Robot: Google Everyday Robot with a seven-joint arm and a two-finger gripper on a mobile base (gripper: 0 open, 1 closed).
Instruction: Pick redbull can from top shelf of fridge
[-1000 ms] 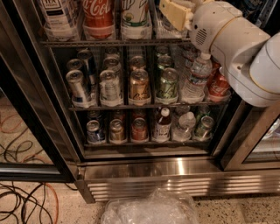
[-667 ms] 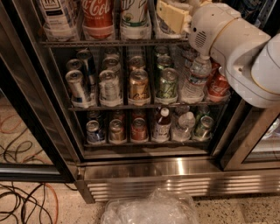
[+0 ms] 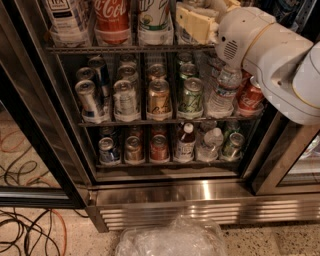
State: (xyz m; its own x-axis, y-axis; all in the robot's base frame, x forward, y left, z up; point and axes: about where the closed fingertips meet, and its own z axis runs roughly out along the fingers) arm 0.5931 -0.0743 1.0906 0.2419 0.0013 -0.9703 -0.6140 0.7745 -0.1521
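Observation:
The fridge (image 3: pixel 165 192) stands open, with wire racks of drinks. The top shelf (image 3: pixel 125 48) runs along the upper edge and carries clear bins. In them stand a white can (image 3: pixel 65 15), a red Coca-Cola can (image 3: pixel 112 17) and a white-and-green can (image 3: pixel 154 17). My gripper (image 3: pixel 192 22), cream-coloured on a white arm (image 3: pixel 265 50), is at the right part of the top shelf, just right of the white-and-green can. I see no redbull can on the top shelf. The spot behind the gripper is hidden.
The middle rack (image 3: pixel 150 121) holds slim silver-and-blue cans (image 3: pixel 90 97) at the left, other cans, a water bottle (image 3: pixel 222 95) and a red can (image 3: pixel 250 97). The bottom rack holds cans and bottles. The black door frame (image 3: pixel 35 125) stands at the left, cables (image 3: pixel 30 235) lie on the floor, and a clear plastic bag (image 3: pixel 172 240) lies in front.
The arm and gripper have shifted slightly left along the top shelf. The cans and bottles have not moved.

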